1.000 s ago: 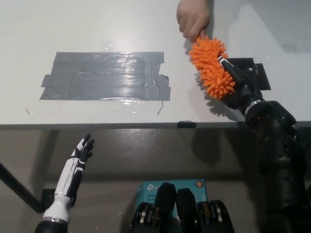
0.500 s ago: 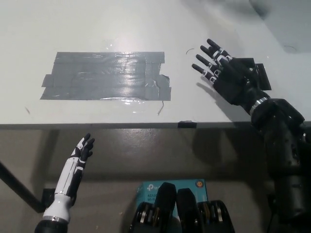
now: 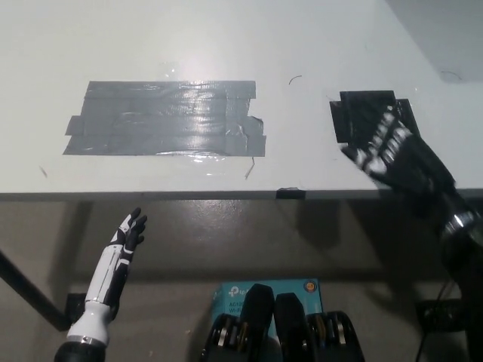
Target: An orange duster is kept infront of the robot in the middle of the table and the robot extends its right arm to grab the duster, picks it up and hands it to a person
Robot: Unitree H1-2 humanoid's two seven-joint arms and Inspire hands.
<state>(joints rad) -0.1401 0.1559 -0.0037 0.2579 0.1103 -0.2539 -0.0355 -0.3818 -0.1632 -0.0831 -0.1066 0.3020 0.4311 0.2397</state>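
Both hands held nothing. The black right hand (image 3: 392,154) hung over the near right edge of the white table (image 3: 226,38), motion-blurred, its fingers spread and released, partly covering a black tape patch (image 3: 355,113) that lay just beyond it. Well to that hand's left a broad grey tape patch (image 3: 166,118) was stuck to the tabletop. The white left hand (image 3: 124,243) rested below the table edge, far left, fingers loosely apart. No orange duster appeared anywhere in view.
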